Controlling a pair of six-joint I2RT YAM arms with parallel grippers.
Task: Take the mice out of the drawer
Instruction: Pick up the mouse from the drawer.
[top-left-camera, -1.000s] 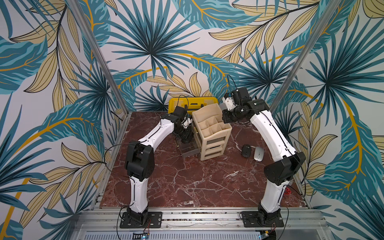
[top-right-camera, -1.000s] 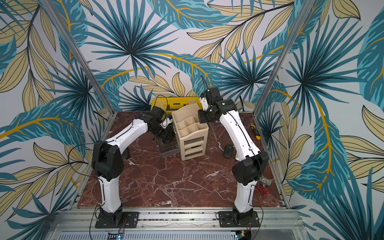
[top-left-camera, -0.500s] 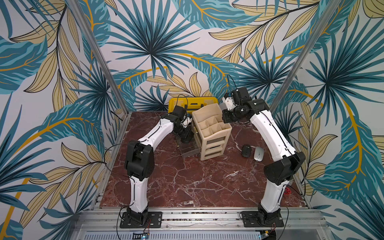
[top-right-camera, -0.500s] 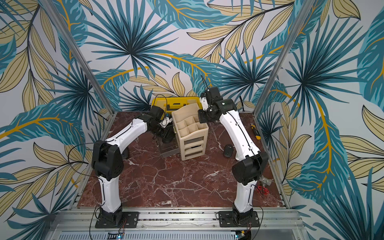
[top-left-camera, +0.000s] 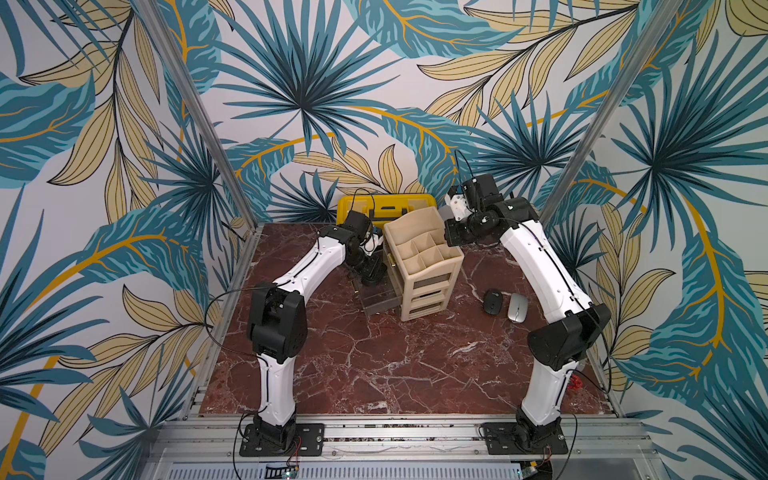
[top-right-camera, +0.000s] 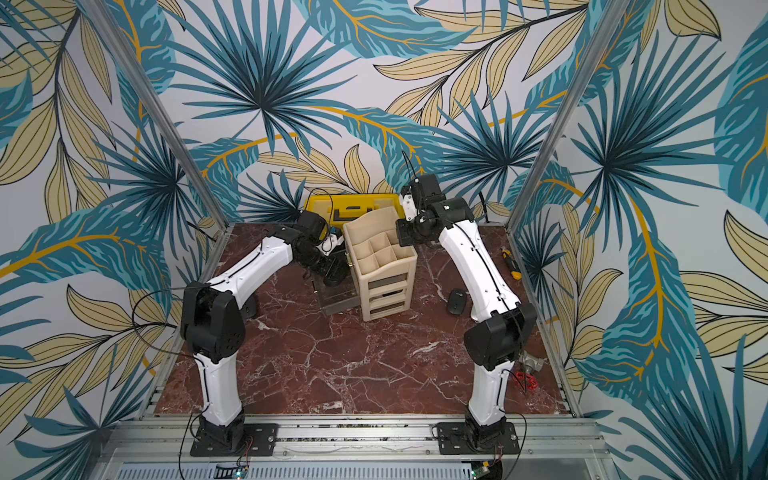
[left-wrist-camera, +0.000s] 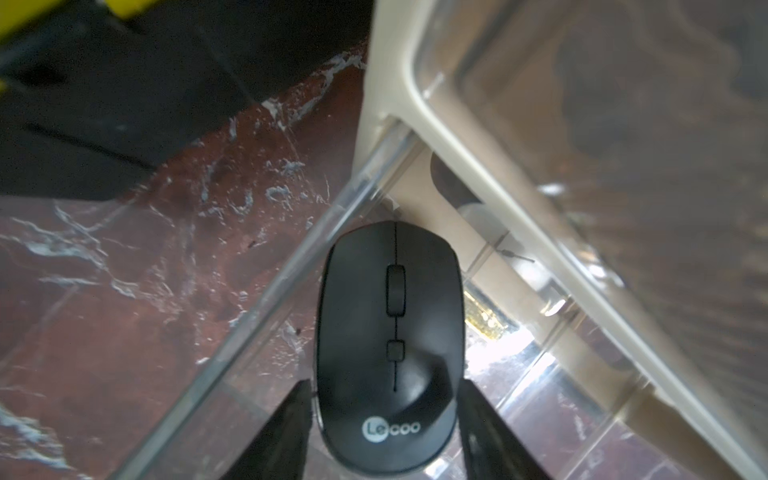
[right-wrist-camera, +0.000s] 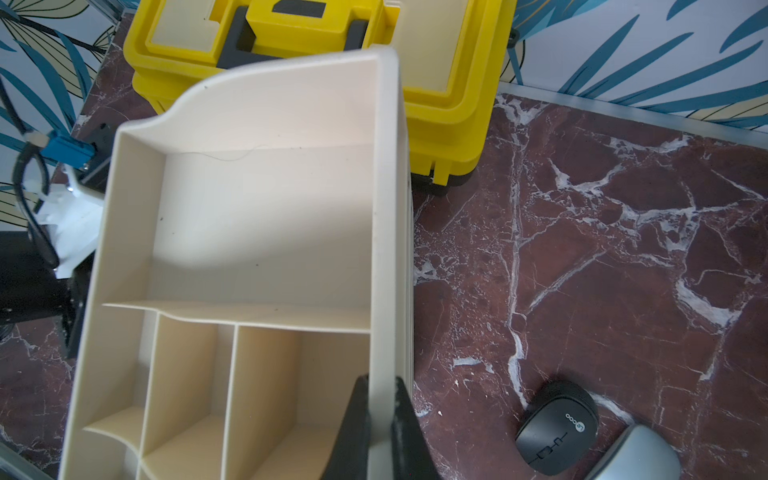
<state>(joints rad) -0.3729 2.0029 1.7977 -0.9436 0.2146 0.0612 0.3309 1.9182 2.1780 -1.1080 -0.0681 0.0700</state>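
The left claw (left-wrist-camera: 384, 386) is reaching down into the clear drawer (left-wrist-camera: 266, 299), which is standing out of the beige organizer (top-left-camera: 424, 257) on the side facing the left arm. A black mouse (left-wrist-camera: 390, 324) is lying flat in that drawer. The fingers (left-wrist-camera: 286, 432) are flanking its logo end, right up against its sides, but I cannot tell whether they are pressing on it. In both top views the claw is showing only as a dark shape over the drawer (top-left-camera: 376, 301). The right claw (right-wrist-camera: 380, 428) is pinching the organizer's side wall at the top rim, with its jaws narrow and the wall clamped between them. On the table (top-left-camera: 395, 365), to the right of the organizer and near the right arm, a second black mouse (top-left-camera: 493, 301) and a silver mouse (top-left-camera: 518, 307) are lying just beside each other. A yellow toolbox (top-left-camera: 386, 205) is sitting behind the organizer against the back wall. In a top view a knife (top-right-camera: 510, 262) is lying near the table's right edge, well apart from the mice.
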